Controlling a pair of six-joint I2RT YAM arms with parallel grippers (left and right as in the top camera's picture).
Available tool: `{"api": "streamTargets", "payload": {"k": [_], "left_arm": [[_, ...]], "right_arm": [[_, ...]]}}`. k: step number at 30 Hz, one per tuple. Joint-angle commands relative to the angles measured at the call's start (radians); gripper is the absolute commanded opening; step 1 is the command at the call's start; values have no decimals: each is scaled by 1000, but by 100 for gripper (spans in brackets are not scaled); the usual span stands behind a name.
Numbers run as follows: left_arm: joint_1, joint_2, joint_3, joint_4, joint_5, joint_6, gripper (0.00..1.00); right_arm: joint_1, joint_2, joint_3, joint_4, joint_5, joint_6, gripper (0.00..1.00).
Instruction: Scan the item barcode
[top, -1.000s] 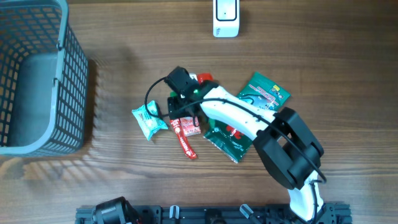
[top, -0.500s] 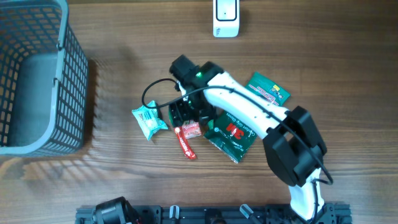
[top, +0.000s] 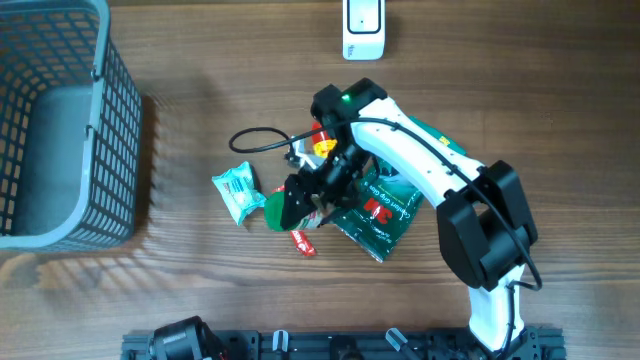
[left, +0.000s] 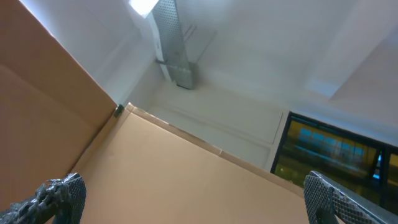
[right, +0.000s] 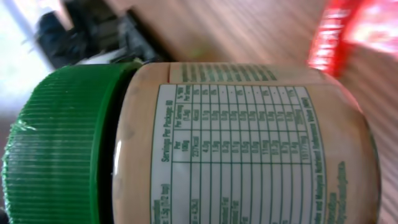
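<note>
Between the right claw's (top: 312, 188) fingers, a jar (right: 236, 155) with a green lid (right: 56, 143) is now sitting, its nutrition panel filling the wrist view. The jaws are standing wide yet pinching the jar's broad body. A second ago this claw was pressing down into the pile of packets with no jar showing. Now it is carrying the jar tilted, lid pointing left toward the basket (top: 120, 130), just beside the teal packet (top: 240, 193) and over the red stick packet (top: 303, 240).

That is suggesting the pick is done and the presenting is beginning. No barcode is showing yet, so the jar is likely needing a turn on its way to the white scanner (top: 362, 30), well apart at the counter's (top: 200, 80) far edge. At the near edge, the left claw (left: 199, 202) is spreading wider, aiming at the ceiling and holding nothing.
</note>
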Motion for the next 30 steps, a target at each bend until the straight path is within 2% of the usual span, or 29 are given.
{"api": "streamTargets", "payload": {"k": [1, 4, 9, 15, 23, 27, 30], "left_arm": [[6, -2, -2, -60, -2, 1, 100], [6, -2, -13, -86, -2, 1, 100], [6, -2, -68, -134, -2, 1, 100], [6, -2, -158, -142, -1, -10, 100], [6, -2, -281, -140, 27, -290, 100], [-10, -2, -289, -129, 170, -317, 100], [-53, -2, -304, -105, 188, -315, 100]], "right_arm": [[0, -12, 24, -5, -254, -96, 83], [0, -12, 24, -8, -385, -68, 80], [0, -12, 24, -7, -566, 2, 82], [0, -12, 24, -7, -663, 2, 83], [0, -12, 24, 25, -655, -3, 83], [0, -12, 24, 27, -655, -3, 83], [0, -12, 24, 31, -655, -3, 82]]}}
